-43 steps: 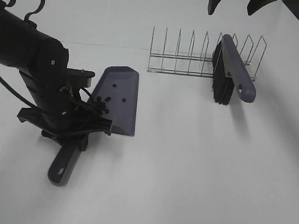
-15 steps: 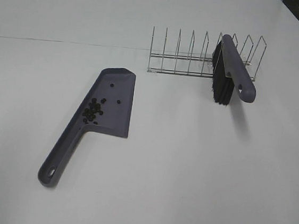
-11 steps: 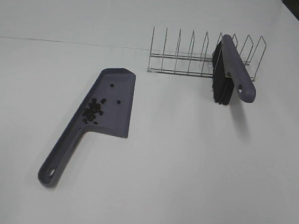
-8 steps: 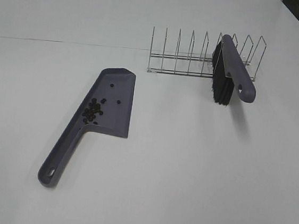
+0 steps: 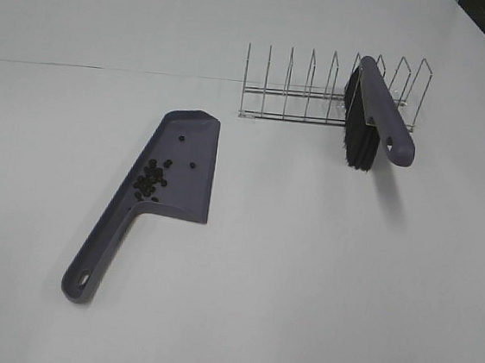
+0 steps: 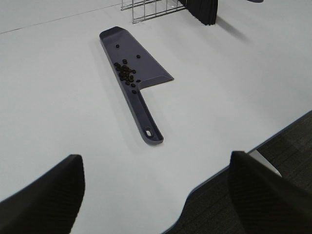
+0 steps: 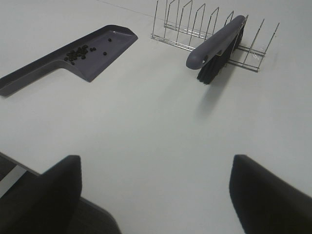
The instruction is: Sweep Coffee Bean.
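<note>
On the white bench (image 5: 301, 283) nearest us we see the purple-grey dustpan (image 5: 187, 171) lying flat, the coffee bean (image 5: 149, 180) heap clustered in its pan near the handle with a few strays further in. Beyond it stands a wire rack (image 5: 309, 89) holding the brush (image 5: 379, 118), bristles down. Our left tool (image 6: 156, 195) and right tool (image 7: 153, 195) both stand wide apart and empty, well clear of everything.

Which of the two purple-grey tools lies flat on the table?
The dustpan, flat on the table with coffee beans in it. The brush instead leans propped in the wire rack.
</note>
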Motion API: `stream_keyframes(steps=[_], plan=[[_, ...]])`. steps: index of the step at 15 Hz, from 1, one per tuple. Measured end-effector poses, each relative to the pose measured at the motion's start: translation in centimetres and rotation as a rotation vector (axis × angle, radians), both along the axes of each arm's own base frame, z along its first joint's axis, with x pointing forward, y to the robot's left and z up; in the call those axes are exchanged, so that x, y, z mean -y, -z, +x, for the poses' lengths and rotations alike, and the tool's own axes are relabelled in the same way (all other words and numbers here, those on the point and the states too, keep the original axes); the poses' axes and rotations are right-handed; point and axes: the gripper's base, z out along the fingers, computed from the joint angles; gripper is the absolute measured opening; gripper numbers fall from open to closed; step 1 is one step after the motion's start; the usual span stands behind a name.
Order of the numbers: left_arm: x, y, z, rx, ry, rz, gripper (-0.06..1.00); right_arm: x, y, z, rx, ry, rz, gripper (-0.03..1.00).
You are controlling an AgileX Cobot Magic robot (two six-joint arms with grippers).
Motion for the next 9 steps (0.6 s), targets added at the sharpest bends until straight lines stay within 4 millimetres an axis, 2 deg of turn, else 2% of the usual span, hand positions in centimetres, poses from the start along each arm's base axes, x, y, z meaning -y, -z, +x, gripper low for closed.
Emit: stream_keyframes(steps=[9], plan=[[0.04, -0.01, -0.02, 0.003, 0.008, 0.002, 0.76, -0.01, 0.0, -0.01, 0.001, -0.002, -0.001, 0.73]])
